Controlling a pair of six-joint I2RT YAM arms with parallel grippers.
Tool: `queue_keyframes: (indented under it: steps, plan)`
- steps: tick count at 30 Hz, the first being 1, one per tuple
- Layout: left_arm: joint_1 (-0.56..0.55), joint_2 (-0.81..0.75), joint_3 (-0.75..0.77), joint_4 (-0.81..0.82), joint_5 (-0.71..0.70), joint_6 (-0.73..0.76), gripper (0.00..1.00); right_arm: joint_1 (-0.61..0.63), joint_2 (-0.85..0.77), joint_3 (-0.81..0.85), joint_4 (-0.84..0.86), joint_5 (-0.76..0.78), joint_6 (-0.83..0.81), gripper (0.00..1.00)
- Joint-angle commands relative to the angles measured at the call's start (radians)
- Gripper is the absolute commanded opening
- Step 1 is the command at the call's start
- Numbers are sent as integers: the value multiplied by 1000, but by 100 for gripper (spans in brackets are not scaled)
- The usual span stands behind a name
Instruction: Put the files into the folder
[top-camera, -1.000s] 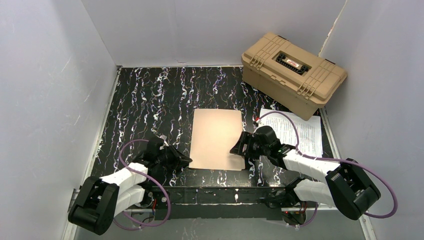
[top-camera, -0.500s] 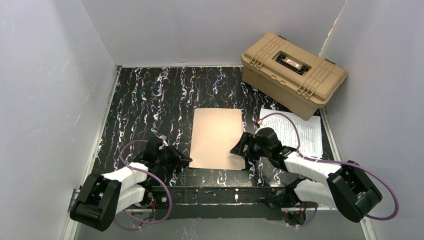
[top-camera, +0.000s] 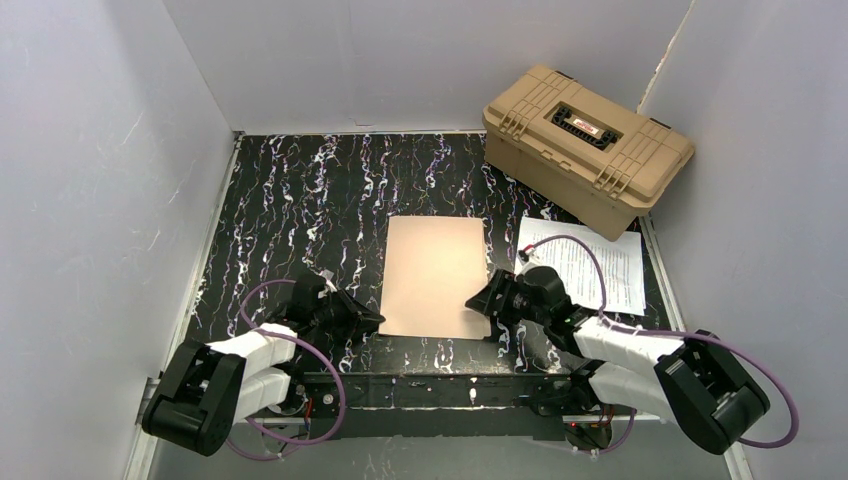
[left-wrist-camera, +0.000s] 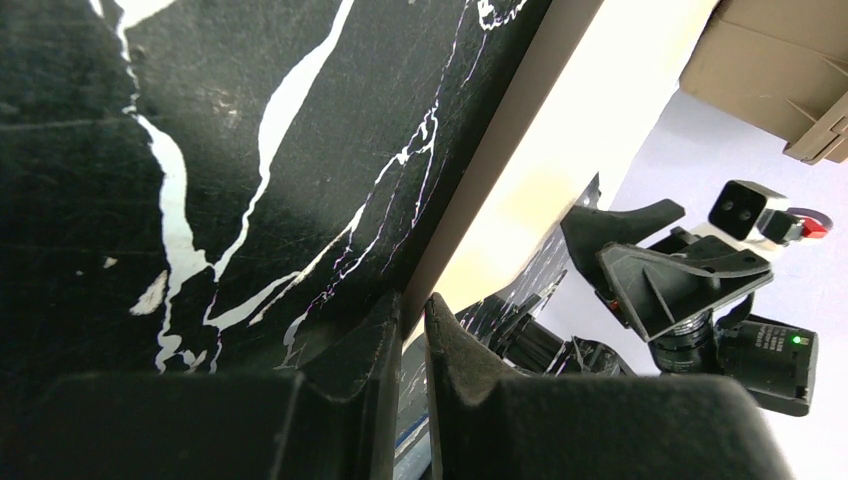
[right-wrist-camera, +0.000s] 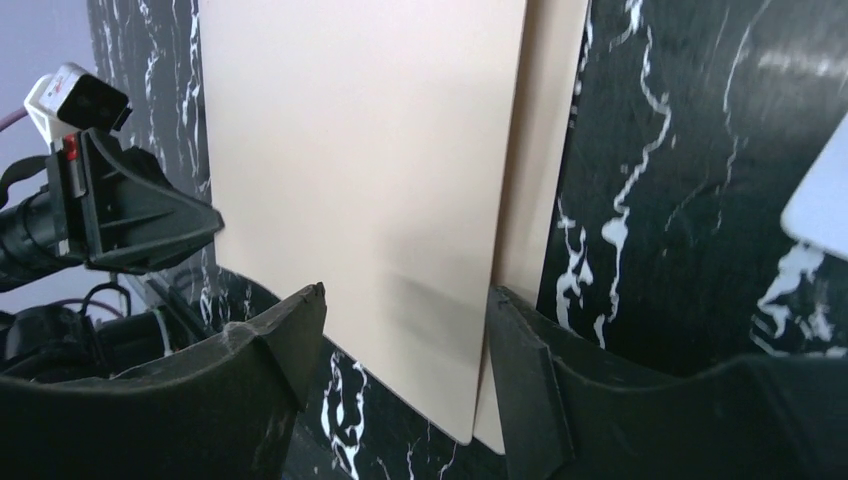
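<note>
The tan folder (top-camera: 433, 277) lies closed and flat in the middle of the black marbled table. The files (top-camera: 590, 262), white printed sheets, lie to its right; one corner shows in the right wrist view (right-wrist-camera: 825, 200). My left gripper (top-camera: 376, 322) is at the folder's near left corner. In the left wrist view its fingers (left-wrist-camera: 412, 300) are nearly together with the folder's edge (left-wrist-camera: 560, 130) running into the gap. My right gripper (top-camera: 482, 300) is open and straddles the near right corner (right-wrist-camera: 407, 292). There the top cover (right-wrist-camera: 350, 150) sits slightly offset from the lower flap (right-wrist-camera: 545, 150).
A bulky tan plastic case (top-camera: 585, 148) with latches stands at the back right, just beyond the files. White walls close in the left, back and right sides. The table's near edge with the arm bases (top-camera: 440, 385) runs just in front of the folder's near edge.
My right gripper has slid a little nearer along the folder's right edge toward its near corner. The left gripper and the folder have stayed in place.
</note>
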Motion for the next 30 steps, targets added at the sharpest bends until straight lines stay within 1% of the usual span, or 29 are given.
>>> queue_keyframes:
  steps: [1,8,13,18,21,27,28,30]
  plan:
    - [7,68,-74,-241,-221,52,0,14,-46,-80,74,-75,73,68]
    - [7,68,-74,-241,-223,51,0,14,-141,-166,184,-74,134,67]
    - [7,75,-73,-239,-216,54,0,14,-170,-193,250,-70,163,62]
    - [7,81,-70,-234,-207,62,0,15,-160,-209,357,-78,188,56]
    - [7,83,-68,-232,-202,65,0,15,-144,-202,393,-78,193,54]
    - [7,82,-64,-227,-193,74,0,14,-62,-170,458,-102,190,49]
    - [7,83,-64,-227,-191,77,0,14,-46,-165,469,-109,191,47]
    - [7,81,-63,-227,-187,80,0,15,-21,-157,497,-123,193,40]
